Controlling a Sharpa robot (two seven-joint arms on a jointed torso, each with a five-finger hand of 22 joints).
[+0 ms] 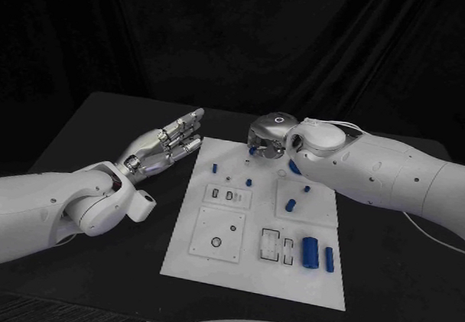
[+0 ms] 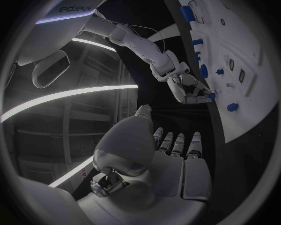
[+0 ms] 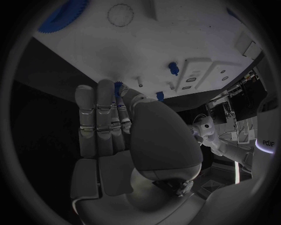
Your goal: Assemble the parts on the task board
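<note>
The task board point(image 1: 256, 263) lies flat in the middle of the black desk point(image 1: 114, 126), between my two arms. My right hand point(image 1: 270, 138) hangs over the board's far edge, fingers pointing down and drawn close together; a small blue part point(image 2: 211, 95) sits right at my fingertips point(image 2: 199, 99), but I cannot tell whether I have actually pinched it. My left hand point(image 1: 165, 148) hovers above the desk just beside the board's far left corner, palm flat, fingers straight and spread a little, holding nothing. More blue parts rest on the board: a large cylinder point(image 1: 310, 252) and a slimmer one point(image 1: 330, 259) near its right edge, well apart from both my hands, and a small peg point(image 1: 216, 166) near my left hand
</note>
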